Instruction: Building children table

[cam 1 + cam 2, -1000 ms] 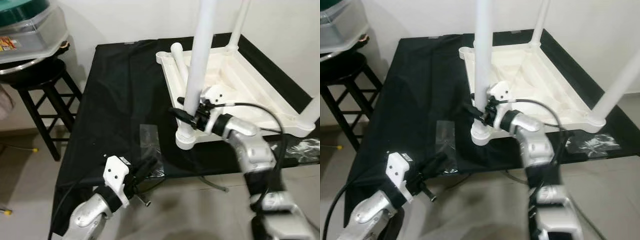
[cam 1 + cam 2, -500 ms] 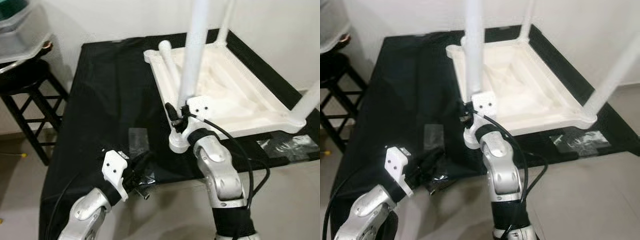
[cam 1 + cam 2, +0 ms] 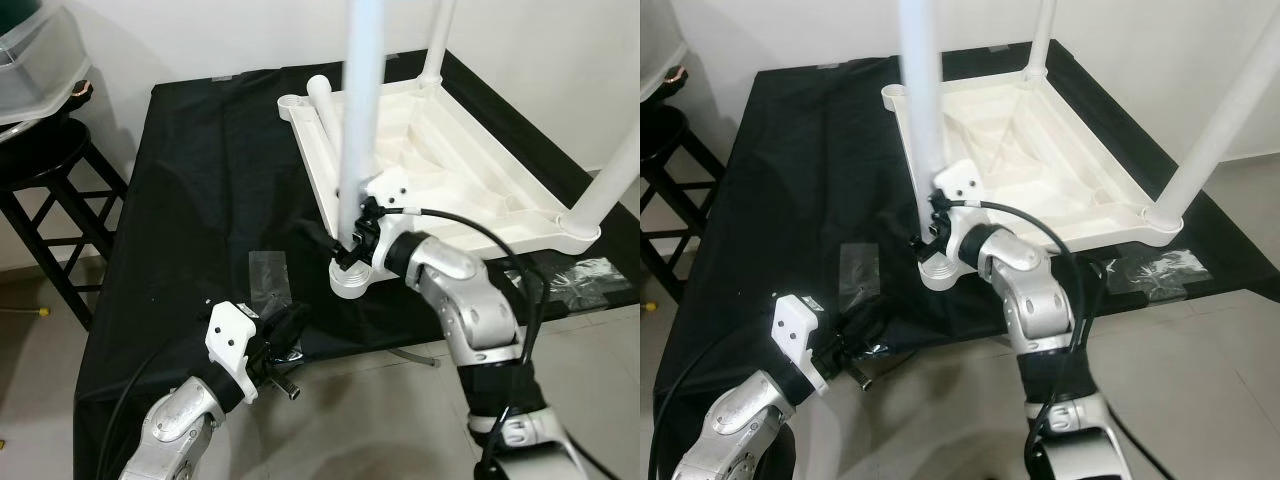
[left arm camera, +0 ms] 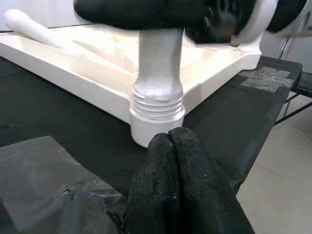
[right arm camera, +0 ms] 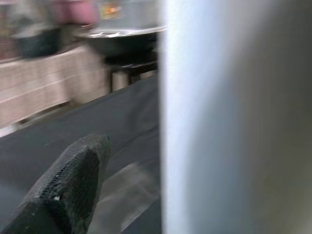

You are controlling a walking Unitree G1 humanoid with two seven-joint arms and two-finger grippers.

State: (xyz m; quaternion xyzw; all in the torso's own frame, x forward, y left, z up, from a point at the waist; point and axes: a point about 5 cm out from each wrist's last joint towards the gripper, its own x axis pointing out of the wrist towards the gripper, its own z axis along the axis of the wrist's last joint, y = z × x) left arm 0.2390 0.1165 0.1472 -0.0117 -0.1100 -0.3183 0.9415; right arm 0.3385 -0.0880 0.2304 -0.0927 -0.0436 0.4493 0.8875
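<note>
Currently the step in hand looks like seating a leg into a corner socket of the upturned children's table. Going from the left, a black stool stands on the floor beside the black-draped worktop. The left end effector hovers at the worktop's front edge with its fingers pressed together on nothing, over a scrap of clear plastic wrap.

Further right, the white tabletop lies upside down toward the worktop's back right corner. The right end effector has its fingers open around the near-left leg just above its threaded base, which sits in the socket at the tabletop's front-left corner. Another leg lies loose along its left rim.

Next, I judge, the leg needs turning until the exposed threads sink fully home, kept upright meanwhile.
</note>
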